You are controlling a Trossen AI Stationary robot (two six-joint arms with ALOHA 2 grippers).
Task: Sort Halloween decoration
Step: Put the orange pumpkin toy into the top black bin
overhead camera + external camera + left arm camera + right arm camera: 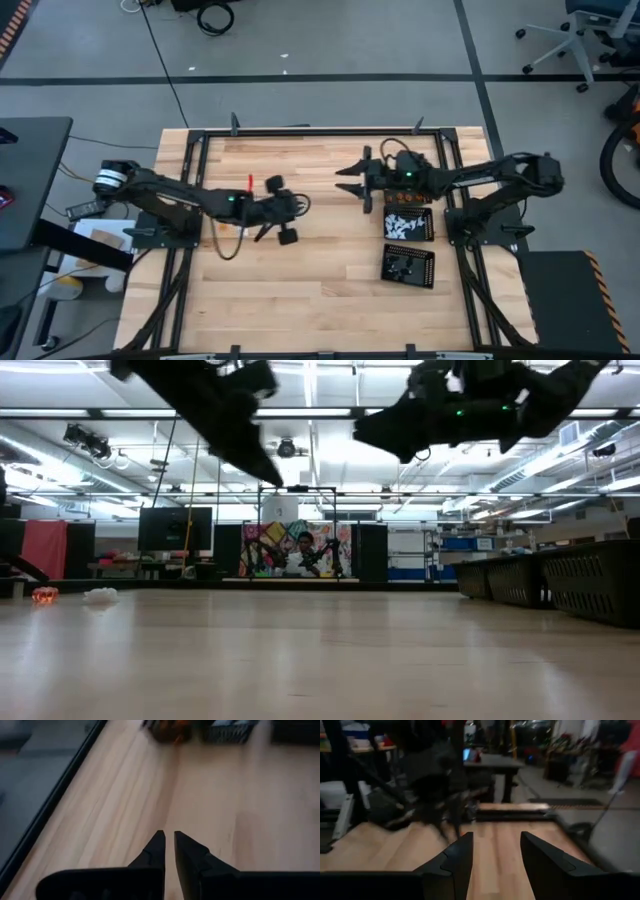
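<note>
Left pincer (169,845) nearly closed above table (320,290); right pincer (496,851) spread, empty

— What do we have underneath it all?
— A pale wooden table (320,290). At its right we see three black perforated trays (409,226), one below the other, holding small pieces.

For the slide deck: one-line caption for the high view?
Left gripper shut and right gripper open, both empty over the wooden table; three black trays, one partly under the right arm.
</note>
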